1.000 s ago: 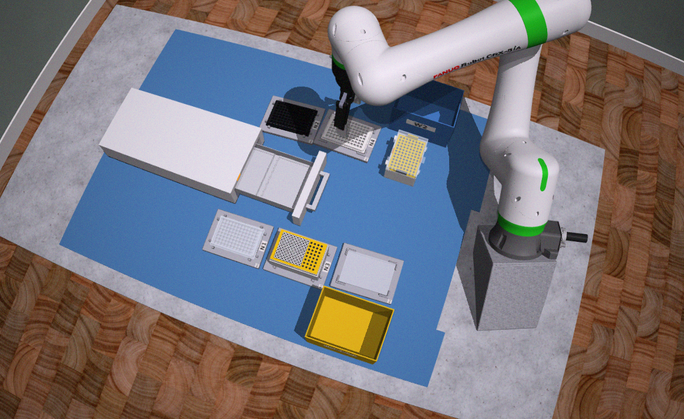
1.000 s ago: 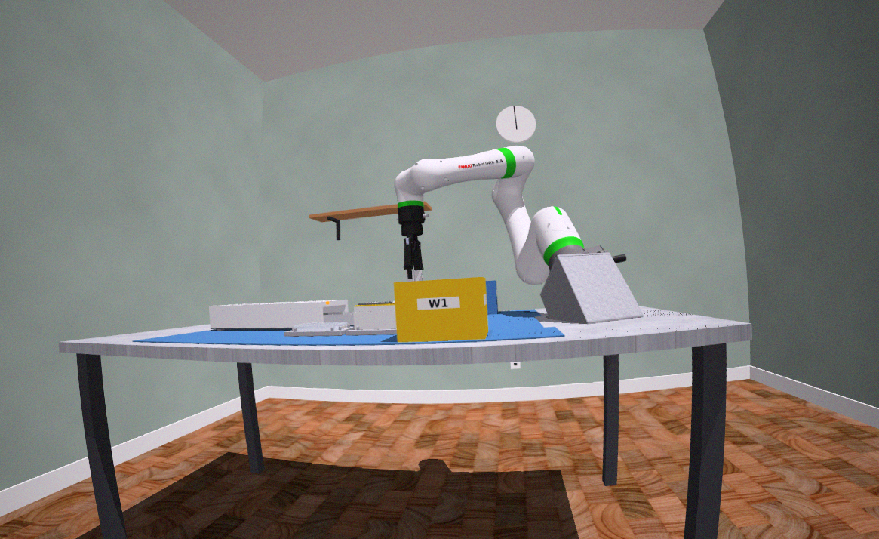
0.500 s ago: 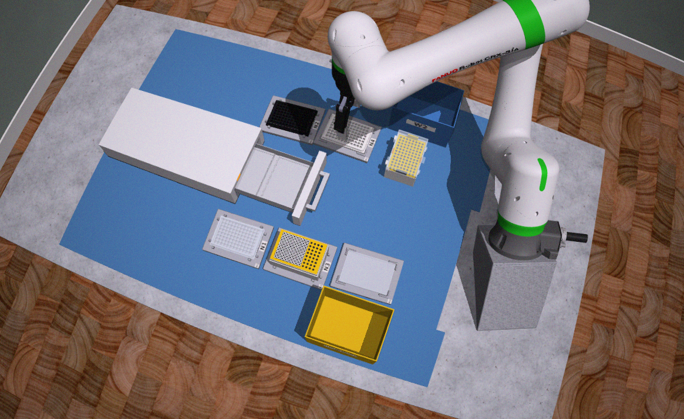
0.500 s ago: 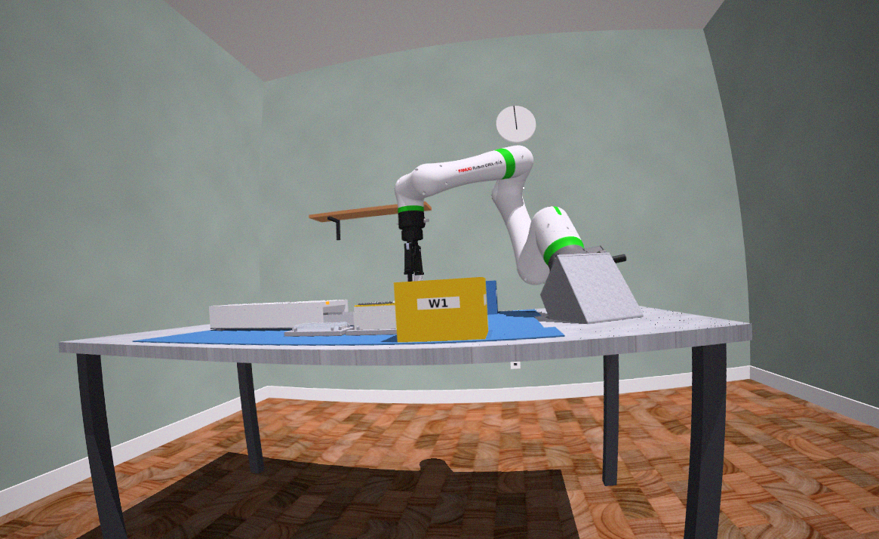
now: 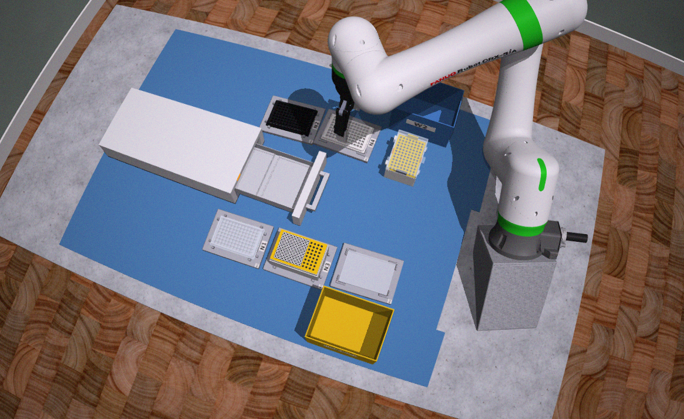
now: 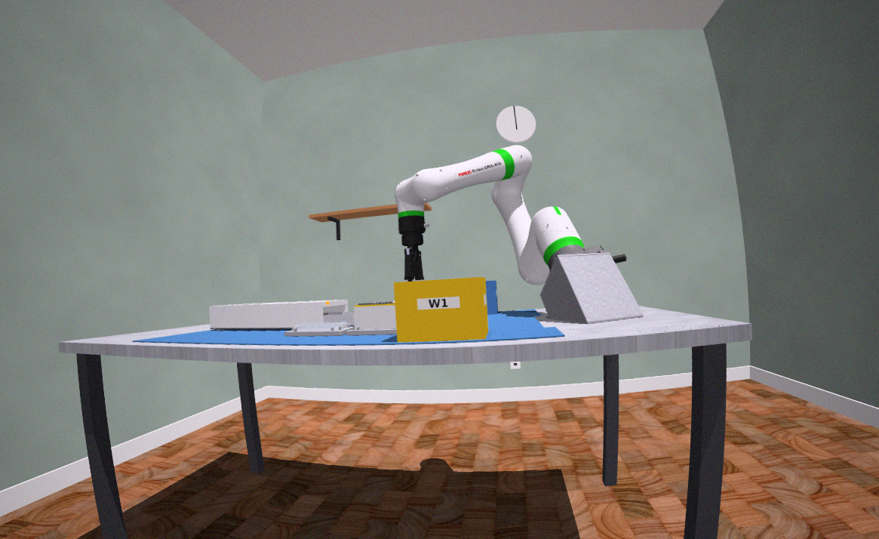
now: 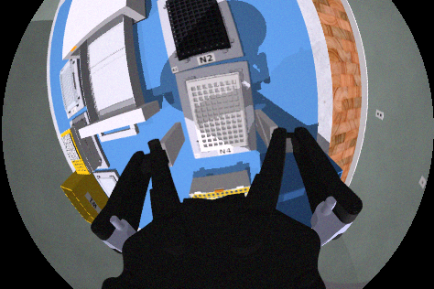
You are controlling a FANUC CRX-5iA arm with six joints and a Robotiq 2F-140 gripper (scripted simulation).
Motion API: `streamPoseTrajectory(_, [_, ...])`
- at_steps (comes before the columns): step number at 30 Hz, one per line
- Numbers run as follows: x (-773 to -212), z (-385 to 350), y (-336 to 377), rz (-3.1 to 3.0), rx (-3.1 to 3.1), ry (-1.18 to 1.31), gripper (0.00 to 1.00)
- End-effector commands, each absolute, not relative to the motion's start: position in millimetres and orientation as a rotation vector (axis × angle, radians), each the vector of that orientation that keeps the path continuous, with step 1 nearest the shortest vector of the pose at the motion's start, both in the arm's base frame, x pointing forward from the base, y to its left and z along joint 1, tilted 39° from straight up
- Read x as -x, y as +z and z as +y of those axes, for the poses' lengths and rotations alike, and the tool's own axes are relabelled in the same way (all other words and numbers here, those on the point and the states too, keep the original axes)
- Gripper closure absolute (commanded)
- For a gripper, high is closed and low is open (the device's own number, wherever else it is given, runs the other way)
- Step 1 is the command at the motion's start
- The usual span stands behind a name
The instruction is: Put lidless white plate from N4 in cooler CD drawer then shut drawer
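The white plate lies in nest N4 with no lid; it also shows in the wrist view. My gripper hangs open and empty straight above the plate, some way over it; in the wrist view its fingers stand apart on either side of the plate. In the side view the gripper is above the yellow bin's top edge. The cooler CD is a long white box. Its drawer stands pulled out and empty, with the bar handle toward the arm's base. An amber lamp shows at the housing's front.
A black plate sits in nest N2 next to N4. The tip box with yellow tips and the blue bin W2 stand to the right. Nests N1, N3, a covered plate and the yellow bin W1 lie in front.
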State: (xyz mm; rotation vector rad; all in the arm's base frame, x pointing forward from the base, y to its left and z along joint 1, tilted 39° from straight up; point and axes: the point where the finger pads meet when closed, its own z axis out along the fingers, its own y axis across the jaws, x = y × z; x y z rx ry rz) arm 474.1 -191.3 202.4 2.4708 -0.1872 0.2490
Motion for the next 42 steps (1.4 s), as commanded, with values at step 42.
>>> streamPoseTrajectory(42, [-480.8,-221.1,164.7,-0.187,-2.471,0.25,0.34])
